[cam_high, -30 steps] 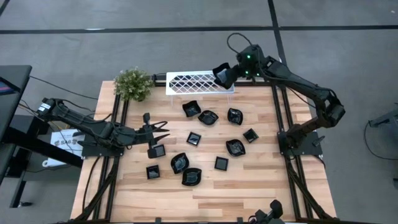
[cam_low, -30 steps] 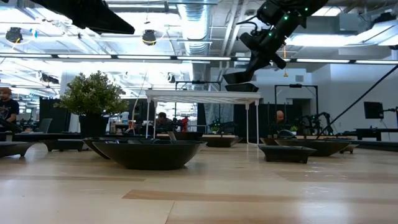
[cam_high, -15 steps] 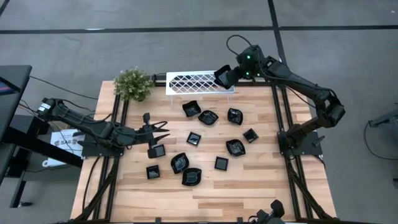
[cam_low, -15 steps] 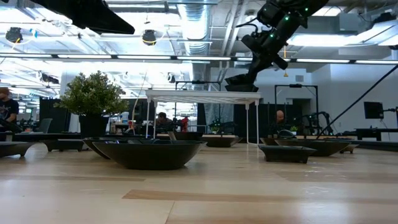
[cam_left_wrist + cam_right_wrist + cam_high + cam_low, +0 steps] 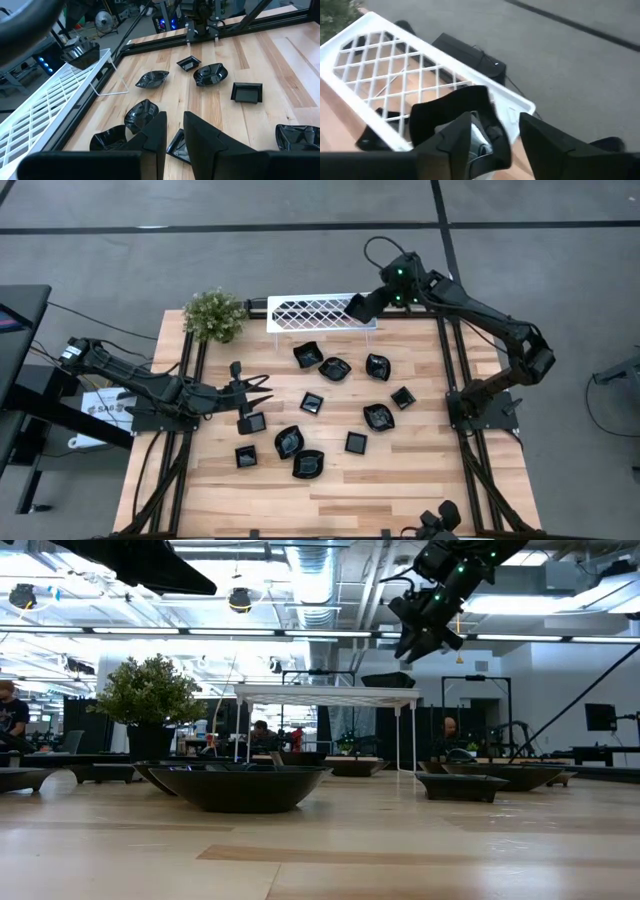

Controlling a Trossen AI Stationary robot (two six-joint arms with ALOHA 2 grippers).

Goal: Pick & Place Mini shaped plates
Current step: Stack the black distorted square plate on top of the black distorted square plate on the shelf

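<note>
Table [image 5: 400, 480]: plates scattered | right tool [image 5: 372, 302] spread above rack [image 5: 310, 311] plate [image 5: 388, 680] | left tool [image 5: 262, 387] seemingly narrow

A white lattice rack [image 5: 318, 311] stands at the wooden table's [image 5: 420, 480] far edge, a small leafy potted plant [image 5: 214, 314] just beside its end; people sit in the room behind

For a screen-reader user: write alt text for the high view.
The right gripper hovers, jaws open, over a black mini plate on the white rack's end. Eleven plates lie scattered on the table; the left gripper waits beside them.
</note>
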